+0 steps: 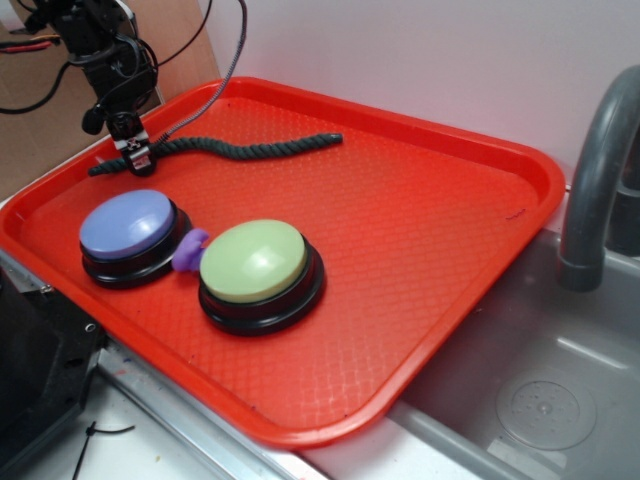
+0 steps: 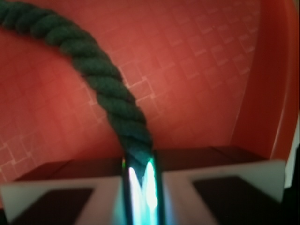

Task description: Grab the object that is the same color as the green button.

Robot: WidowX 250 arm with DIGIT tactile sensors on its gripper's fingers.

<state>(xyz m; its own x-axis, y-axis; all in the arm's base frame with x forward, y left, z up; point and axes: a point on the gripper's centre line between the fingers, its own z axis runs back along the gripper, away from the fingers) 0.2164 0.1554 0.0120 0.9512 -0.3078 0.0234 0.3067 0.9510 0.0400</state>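
the green rope lay wavy across the tray's far side; the tool was clamped on its left end.

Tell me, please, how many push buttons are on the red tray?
2. The blue-purple button sits near the tray's front-left edge; the green button sits just right of it, a small purple piece between them. Nothing suggests another is hidden.
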